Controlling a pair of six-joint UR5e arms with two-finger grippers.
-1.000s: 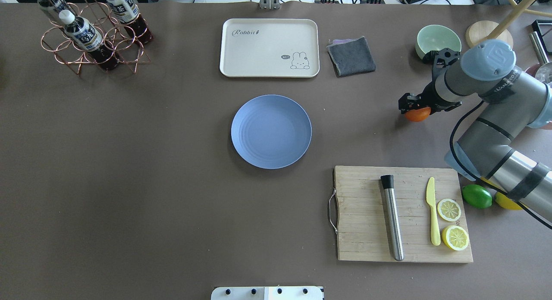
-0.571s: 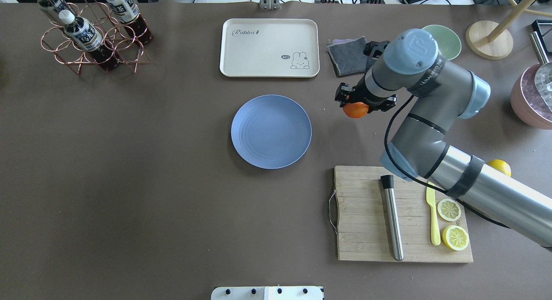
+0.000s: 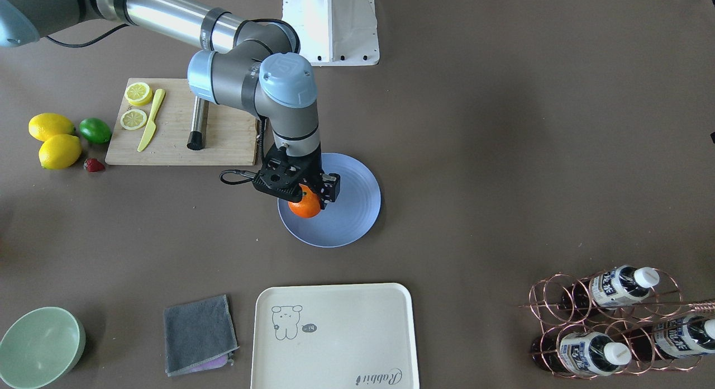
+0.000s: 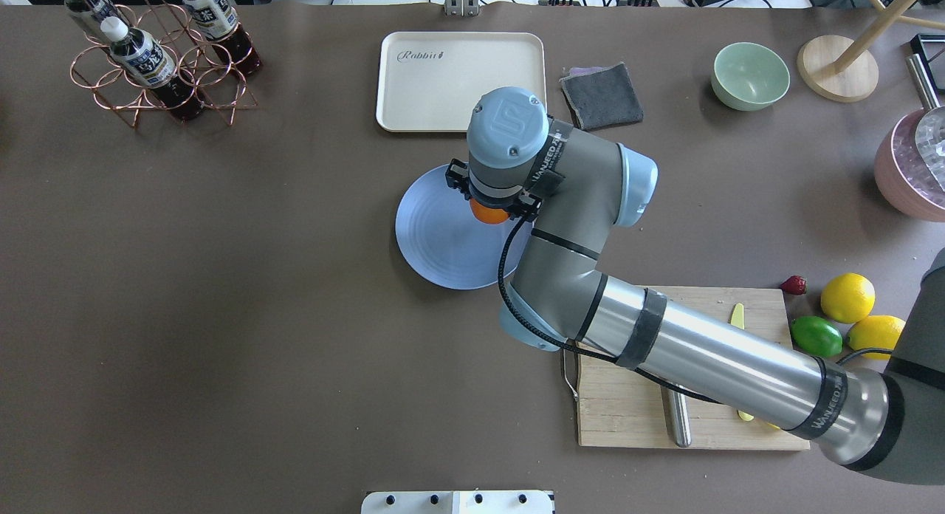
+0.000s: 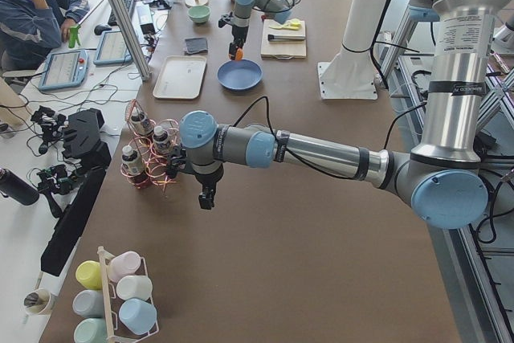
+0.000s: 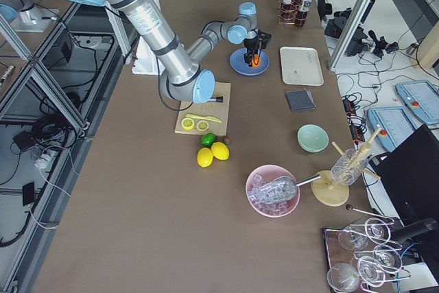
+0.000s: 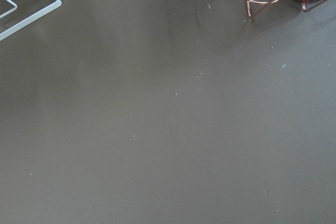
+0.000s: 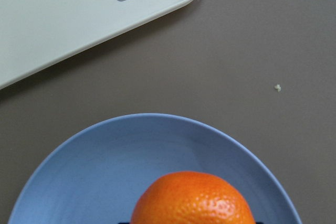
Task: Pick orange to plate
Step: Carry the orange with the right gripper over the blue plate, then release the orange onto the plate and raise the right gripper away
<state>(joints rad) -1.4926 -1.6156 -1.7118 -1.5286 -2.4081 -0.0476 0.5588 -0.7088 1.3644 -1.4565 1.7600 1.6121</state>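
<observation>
The bright orange [image 3: 305,206] hangs over the blue plate [image 3: 352,210], on the side toward the cream tray, with my right gripper [image 3: 304,201] shut on it. In the overhead view the orange [image 4: 489,213] peeks out below the wrist, above the plate [image 4: 435,241]. The right wrist view shows the orange [image 8: 193,199] close up over the plate [image 8: 105,171]. My left gripper [image 5: 206,198] hovers near the bottle rack in the exterior left view only; I cannot tell whether it is open or shut.
Beyond the plate lie a cream tray [image 4: 435,78], a grey cloth [image 4: 602,94] and a green bowl [image 4: 749,74]. A cutting board [image 4: 627,396], two lemons [image 4: 847,297], a lime [image 4: 816,336] and a strawberry [image 4: 794,284] are at the right. A copper bottle rack [image 4: 159,67] stands far left.
My right arm has swung left across the table, carrying the orange from the far right side to above the plate.
</observation>
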